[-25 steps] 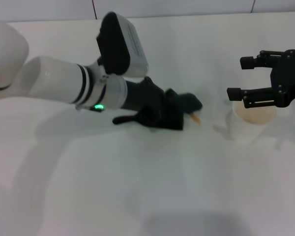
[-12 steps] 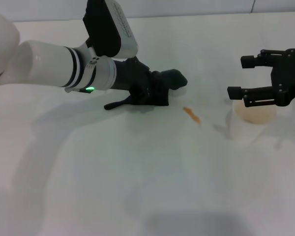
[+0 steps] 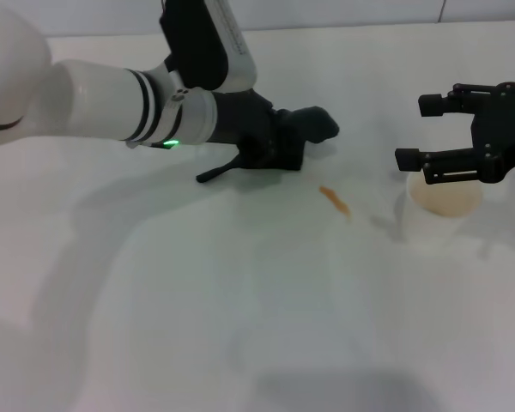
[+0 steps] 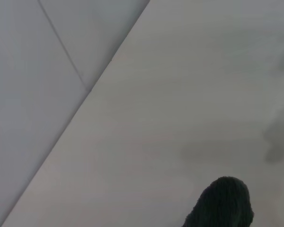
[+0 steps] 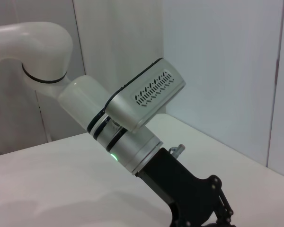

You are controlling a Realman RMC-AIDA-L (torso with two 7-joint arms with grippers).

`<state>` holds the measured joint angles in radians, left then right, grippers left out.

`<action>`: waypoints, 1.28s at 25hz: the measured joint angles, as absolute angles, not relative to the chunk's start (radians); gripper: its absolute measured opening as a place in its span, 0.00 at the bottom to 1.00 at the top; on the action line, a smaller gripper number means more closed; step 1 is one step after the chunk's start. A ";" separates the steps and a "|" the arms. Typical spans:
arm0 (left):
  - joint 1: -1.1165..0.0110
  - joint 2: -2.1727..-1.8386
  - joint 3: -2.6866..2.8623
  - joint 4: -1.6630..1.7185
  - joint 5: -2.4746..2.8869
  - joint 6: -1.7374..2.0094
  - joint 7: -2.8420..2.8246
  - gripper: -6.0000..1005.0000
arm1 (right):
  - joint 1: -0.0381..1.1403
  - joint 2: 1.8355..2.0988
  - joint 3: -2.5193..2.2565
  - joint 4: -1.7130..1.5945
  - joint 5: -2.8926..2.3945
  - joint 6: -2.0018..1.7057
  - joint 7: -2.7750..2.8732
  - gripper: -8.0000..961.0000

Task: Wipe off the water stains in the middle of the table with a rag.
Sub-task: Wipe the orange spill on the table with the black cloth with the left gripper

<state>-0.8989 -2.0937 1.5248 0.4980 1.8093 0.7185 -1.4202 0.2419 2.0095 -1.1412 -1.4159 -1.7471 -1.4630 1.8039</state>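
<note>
Open table (image 3: 240, 326) is left around the water stains (image 3: 335, 201) from four through nine o'clock. At eleven o'clock the way is blocked by the left gripper (image 3: 283, 146) closed around the rag (image 3: 313, 124); at three, by a cup (image 3: 442, 210) under the spread-fingered right gripper (image 3: 429, 133).

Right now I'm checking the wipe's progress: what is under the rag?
Under the rag, held in the left claw, only bare table shows around it; the spot beneath is hidden. The orange water stains lie uncovered beside it.
</note>
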 joint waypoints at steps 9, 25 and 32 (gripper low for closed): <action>-0.903 -2.096 1.727 0.496 1.670 0.719 -1.421 0.10 | 0.242 2.010 -1.141 -1.417 -1.747 -1.463 1.804 0.87; -0.907 -2.099 1.767 0.492 1.633 0.732 -1.399 0.10 | 0.236 2.009 -1.142 -1.430 -1.747 -1.464 1.804 0.87; -0.918 -2.100 1.861 0.498 1.558 0.732 -1.379 0.11 | 0.237 2.010 -1.141 -1.430 -1.747 -1.464 1.804 0.87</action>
